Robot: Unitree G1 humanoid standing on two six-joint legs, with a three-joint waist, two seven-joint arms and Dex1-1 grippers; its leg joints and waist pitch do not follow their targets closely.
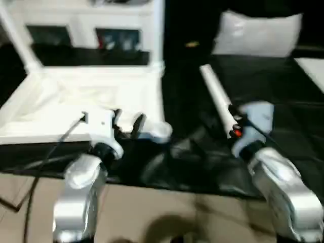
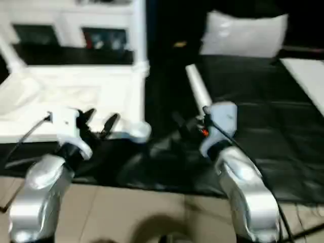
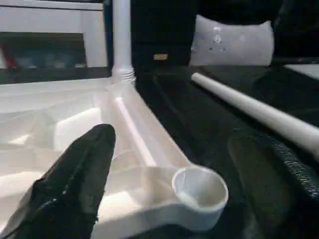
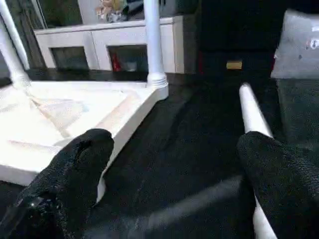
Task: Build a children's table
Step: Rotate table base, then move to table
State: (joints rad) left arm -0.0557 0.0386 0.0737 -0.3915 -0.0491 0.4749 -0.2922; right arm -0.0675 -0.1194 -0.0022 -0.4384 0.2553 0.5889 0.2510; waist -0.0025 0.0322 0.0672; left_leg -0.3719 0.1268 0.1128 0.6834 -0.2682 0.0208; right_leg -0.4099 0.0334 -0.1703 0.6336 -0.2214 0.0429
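Observation:
The children's table top (image 1: 76,101) lies upside down on the left, ribs up. Two white legs (image 1: 158,30) (image 1: 15,35) stand upright in its far corners. The near right corner socket (image 3: 199,189) is empty. My left gripper (image 1: 127,122) hovers just over the top's near edge beside that socket, fingers (image 3: 75,184) apart and holding nothing. A loose white leg (image 1: 215,93) lies on the black surface to the right. My right gripper (image 4: 174,144) is open at its near end, the leg (image 4: 251,114) running past one finger.
The black padded work surface (image 1: 283,101) stretches to the right. A white cushion (image 1: 258,33) sits at its back, and a white cabinet (image 1: 101,25) stands behind the top. A black cable (image 1: 45,157) hangs off the front edge by my left arm.

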